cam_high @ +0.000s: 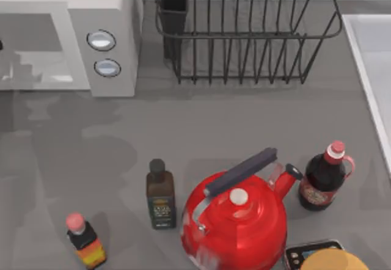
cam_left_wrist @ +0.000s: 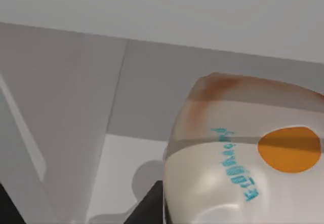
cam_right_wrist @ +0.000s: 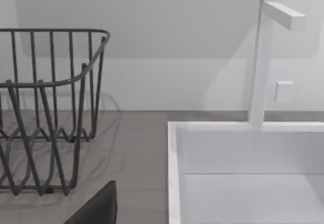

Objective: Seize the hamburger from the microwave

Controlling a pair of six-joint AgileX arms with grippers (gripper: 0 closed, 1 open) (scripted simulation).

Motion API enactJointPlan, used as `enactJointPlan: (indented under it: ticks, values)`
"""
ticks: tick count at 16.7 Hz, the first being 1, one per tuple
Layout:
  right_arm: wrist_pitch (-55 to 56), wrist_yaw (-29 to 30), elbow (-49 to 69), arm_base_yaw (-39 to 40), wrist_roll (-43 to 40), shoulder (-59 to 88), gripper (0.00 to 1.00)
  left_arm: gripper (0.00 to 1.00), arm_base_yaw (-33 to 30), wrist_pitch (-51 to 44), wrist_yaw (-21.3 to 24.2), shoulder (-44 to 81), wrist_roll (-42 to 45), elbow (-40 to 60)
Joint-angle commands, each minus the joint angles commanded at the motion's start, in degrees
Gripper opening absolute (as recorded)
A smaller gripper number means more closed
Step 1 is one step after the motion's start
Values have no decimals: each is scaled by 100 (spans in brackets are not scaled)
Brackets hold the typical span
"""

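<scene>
Deep inside the microwave (cam_high: 110, 44) at upper left, hard against the hamburger (cam_left_wrist: 243, 158) for grabbing; left pincer grip impossible to tell.

Red kettle (cam_high: 235, 224) between bottles (cam_high: 160, 193)

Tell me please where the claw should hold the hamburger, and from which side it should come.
Probably the rounded side walls of the hamburger, with one finger on each side, since its round shape offers two opposite flanks. It sits within grey walls, seemingly the cavity of the microwave, so the left claw likely has to come level through the open front, not from above.
</scene>
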Motion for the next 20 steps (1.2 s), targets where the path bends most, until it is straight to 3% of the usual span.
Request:
enactJointPlan:
  ticks: [6, 9, 15, 17, 20]
  values:
    - [0, 0, 0, 0, 0, 0, 100, 0, -98, 13, -87, -19, -10, -16]
    - [0, 0, 0, 0, 0, 0, 100, 0, -668, 112, -562, -180, -124, -87]
    - [0, 0, 0, 0, 0, 0, 100, 0, -2525, 379, -1941, -711, -448, -328]
    - [0, 0, 0, 0, 0, 0, 100, 0, -2808, 429, -2207, -839, -514, -388]
    - [0, 0, 0, 0, 0, 0, 100, 0, -2860, 439, -2258, -867, -528, -401]
